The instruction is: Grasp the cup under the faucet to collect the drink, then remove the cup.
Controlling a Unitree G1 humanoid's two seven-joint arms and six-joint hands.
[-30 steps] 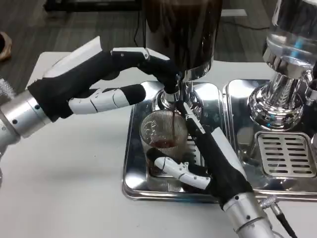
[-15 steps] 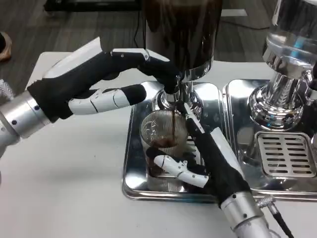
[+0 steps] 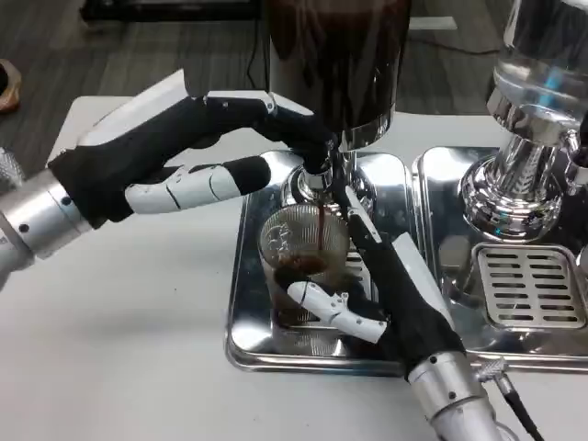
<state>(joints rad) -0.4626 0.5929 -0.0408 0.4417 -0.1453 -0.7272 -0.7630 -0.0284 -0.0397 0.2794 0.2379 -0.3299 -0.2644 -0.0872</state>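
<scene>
White table (image 3: pixel 119 367), corner cut off at far left; dark wood-look floor (image 3: pixel 110 55) beyond. Two shiny metal drip trays side by side: near tray (image 3: pixel 253 331) under a dark dispenser (image 3: pixel 335 55), second tray (image 3: pixel 533 285) under a chrome one. Clear cup (image 3: pixel 299 262) on near tray beneath faucet (image 3: pixel 317 175), dark stream falling in. Right hand (image 3: pixel 386 294) open beside cup. Left hand (image 3: pixel 197 152) fingertips pressed on faucet.

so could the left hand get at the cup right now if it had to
Probably not easily. The left hand is up at the faucet, fingers on it, and the right hand sits open beside the cup at the front and right. Only the cup's left side on the tray looks open.
</scene>
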